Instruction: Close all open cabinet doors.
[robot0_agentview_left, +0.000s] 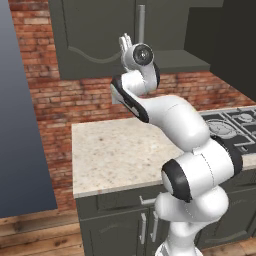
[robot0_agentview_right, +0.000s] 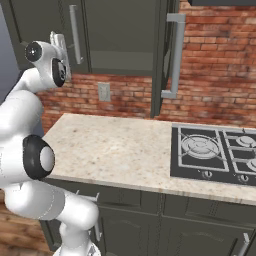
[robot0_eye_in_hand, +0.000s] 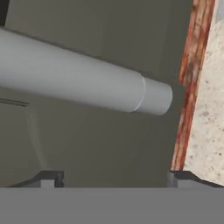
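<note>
Hand view puts you right up against a silver bar handle (robot0_eye_in_hand: 83, 81), whose rounded end sits beyond the two finger tips (robot0_eye_in_hand: 51, 178); the tips stand wide apart, so the jaws are open and hold nothing. Behind the bar you see the flat grey-green face of the upper cabinet door (robot0_eye_in_hand: 105, 144), with a strip of brick wall (robot0_eye_in_hand: 188, 83) and pale countertop (robot0_eye_in_hand: 212, 109) along one edge.

From the left base view, your gripper (robot0_agentview_left: 126, 44) is raised to the lower part of that door (robot0_agentview_left: 95, 35), just beside its vertical handle (robot0_agentview_left: 141, 22). Below it the speckled countertop (robot0_agentview_left: 115, 155) is bare, so you have open room under the arm; the front edge runs above lower cabinet doors (robot0_agentview_left: 115, 232) that sit flush.

Right base view shows you the gripper (robot0_agentview_right: 59, 42) near the same handle (robot0_agentview_right: 75, 32). Farther right, a second upper cabinet door (robot0_agentview_right: 161, 55) stands swung out edge-on toward you, its long handle (robot0_agentview_right: 175, 55) projecting over the counter (robot0_agentview_right: 115, 150), near the gas hob (robot0_agentview_right: 215, 152). Between the two doors the cabinet interior (robot0_agentview_right: 120, 35) is open.
</note>
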